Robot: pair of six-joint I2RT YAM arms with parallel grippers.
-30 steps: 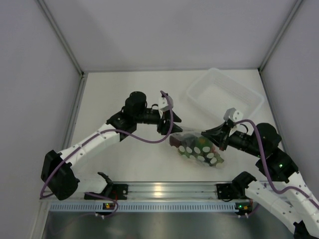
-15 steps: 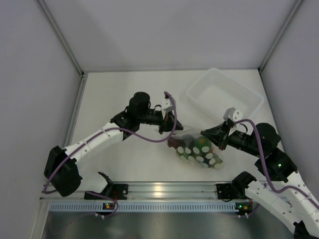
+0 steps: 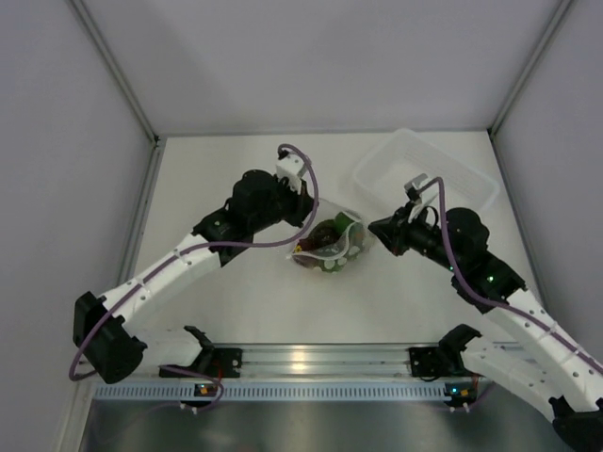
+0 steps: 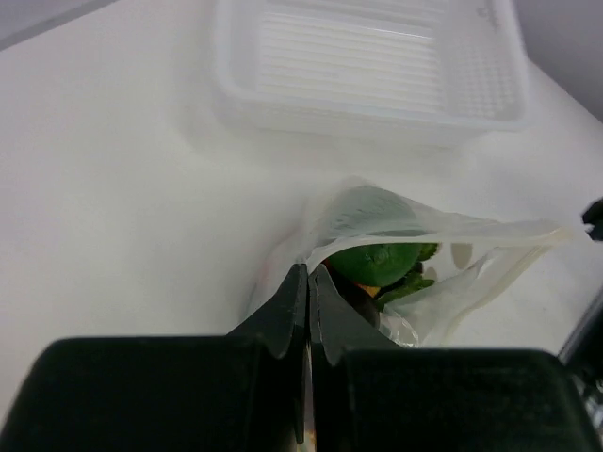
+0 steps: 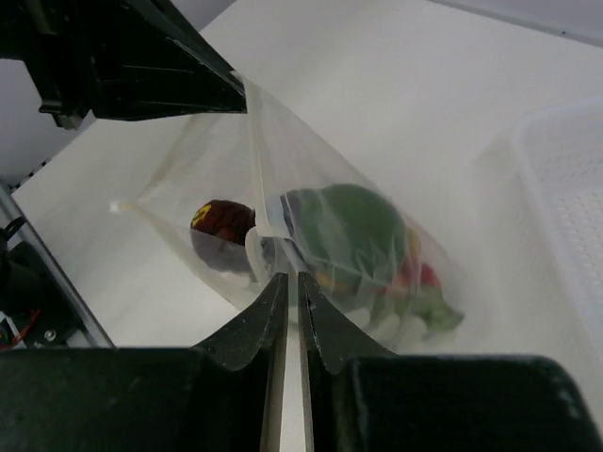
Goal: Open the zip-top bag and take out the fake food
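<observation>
The zip-top bag (image 3: 332, 250) hangs from my left gripper near the middle of the table, its mouth pulled open. The fake food (image 3: 330, 234) lies inside. A green piece (image 4: 377, 256) shows through the opening. In the right wrist view a green piece (image 5: 353, 231) and a dark maroon piece (image 5: 221, 221) show through the film. My left gripper (image 3: 303, 237) is shut on the bag's left rim (image 4: 325, 240). My right gripper (image 3: 370, 229) is just beside the opposite rim (image 5: 268, 235), its jaws slightly open and empty.
A rigid translucent tub (image 3: 377, 162) stands at the back right, just beyond the bag and close to the right arm; it also fills the top of the left wrist view (image 4: 236, 104). Grey walls enclose the table on three sides.
The left gripper closed on the bag's rim. Both grippers carried the bag away from the front rail, and its mouth has spread open between them.
</observation>
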